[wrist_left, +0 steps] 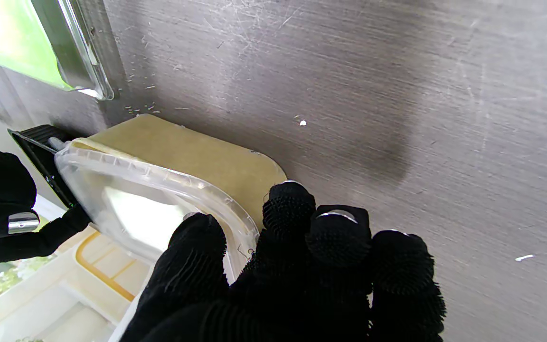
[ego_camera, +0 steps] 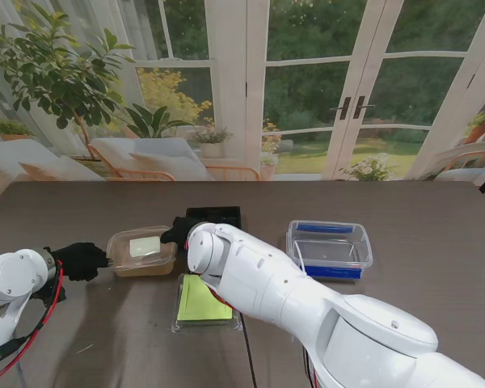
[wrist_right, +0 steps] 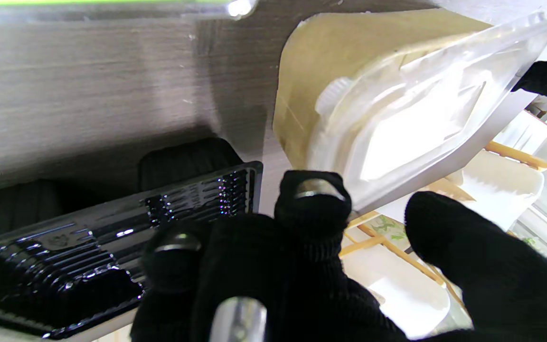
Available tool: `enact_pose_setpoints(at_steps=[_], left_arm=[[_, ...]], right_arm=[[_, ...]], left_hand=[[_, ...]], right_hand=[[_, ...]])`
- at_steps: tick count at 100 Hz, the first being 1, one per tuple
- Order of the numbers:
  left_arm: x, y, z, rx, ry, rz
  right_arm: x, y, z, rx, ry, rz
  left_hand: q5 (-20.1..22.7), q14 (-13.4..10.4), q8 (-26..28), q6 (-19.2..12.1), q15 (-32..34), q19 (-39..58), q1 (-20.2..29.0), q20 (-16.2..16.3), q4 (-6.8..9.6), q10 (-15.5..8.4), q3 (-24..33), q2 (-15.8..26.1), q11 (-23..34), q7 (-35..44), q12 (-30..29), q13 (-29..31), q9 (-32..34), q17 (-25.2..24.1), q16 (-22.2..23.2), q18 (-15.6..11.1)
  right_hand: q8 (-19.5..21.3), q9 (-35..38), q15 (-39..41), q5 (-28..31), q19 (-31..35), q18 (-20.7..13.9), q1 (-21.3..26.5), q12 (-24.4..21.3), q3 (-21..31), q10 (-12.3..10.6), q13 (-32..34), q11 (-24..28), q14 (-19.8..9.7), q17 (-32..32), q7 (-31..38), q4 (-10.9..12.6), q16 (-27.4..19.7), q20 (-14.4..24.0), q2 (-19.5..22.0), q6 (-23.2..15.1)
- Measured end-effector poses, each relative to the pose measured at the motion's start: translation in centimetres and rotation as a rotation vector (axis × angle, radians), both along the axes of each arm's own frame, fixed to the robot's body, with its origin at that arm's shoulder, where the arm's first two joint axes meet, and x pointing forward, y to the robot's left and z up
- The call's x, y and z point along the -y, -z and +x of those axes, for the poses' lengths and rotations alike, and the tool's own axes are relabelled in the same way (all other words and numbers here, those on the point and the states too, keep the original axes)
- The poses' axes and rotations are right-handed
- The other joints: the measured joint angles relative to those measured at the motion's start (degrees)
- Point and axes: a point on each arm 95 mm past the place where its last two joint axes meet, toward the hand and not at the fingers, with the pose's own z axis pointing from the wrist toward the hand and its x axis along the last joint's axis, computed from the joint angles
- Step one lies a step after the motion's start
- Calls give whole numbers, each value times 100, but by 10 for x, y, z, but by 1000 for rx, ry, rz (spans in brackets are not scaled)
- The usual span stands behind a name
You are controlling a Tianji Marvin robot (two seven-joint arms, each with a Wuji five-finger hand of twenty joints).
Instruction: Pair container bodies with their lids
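Both hands seat the clear lid [ego_camera: 145, 246] on the tan container [ego_camera: 142, 263].
Left hand [ego_camera: 82, 260] pinches one end, right hand [ego_camera: 180, 229] the other, fingers closed on its rim to align it.

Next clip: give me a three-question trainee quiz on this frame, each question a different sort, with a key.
1. True or false: the clear lid sits on the tan container.
2. Which hand is at the tan container's left end? A) left hand B) right hand
3. Fill in: the container with blue clips stands to the robot's ____ of the tan one.

Key: 1 true, though whether it is pressed fully shut cannot be told. 2 A; the right hand is at the other end, beside the black tray. 3 right.
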Motion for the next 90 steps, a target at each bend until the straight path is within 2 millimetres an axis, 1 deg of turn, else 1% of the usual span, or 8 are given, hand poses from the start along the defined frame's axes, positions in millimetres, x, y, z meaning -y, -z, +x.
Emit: enact_pose_setpoints(at_steps=[53, 74, 90], left_arm=[[-2, 2, 0, -1, 9, 1], [-4, 1, -1, 3, 8, 7], [-5, 1, -2, 5, 12, 11]], right_arm=[[2, -1, 2, 6, 13, -9], [3, -3, 3, 25, 19, -14], [3, -6, 4, 40, 28, -13]], left_hand=[[7, 0, 11, -1, 0, -7, 0, 0, 0, 0, 0, 0, 0, 49, 0, -20, -2, -13, 0, 0], [53, 0, 19, -179, 0, -9, 0, 0, 0, 0, 0, 0, 0, 77, 0, -21, -2, -15, 0, 0], [73, 0, 20, -216, 0, -9, 0, 0, 0, 0, 0, 0, 0, 87, 0, -21, -3, -15, 0, 0]], right_hand=[[0, 0, 0, 0, 0, 0, 0, -5, -5, 0, 0, 0, 0, 1, 0, 0, 0, 0, 0, 0], [0, 0, 0, 0, 0, 0, 0, -6, -7, 0, 0, 0, 0, 1, 0, 0, 0, 0, 0, 0], [0, 0, 0, 0, 0, 0, 0, -6, -7, 0, 0, 0, 0, 1, -1, 0, 0, 0, 0, 0]])
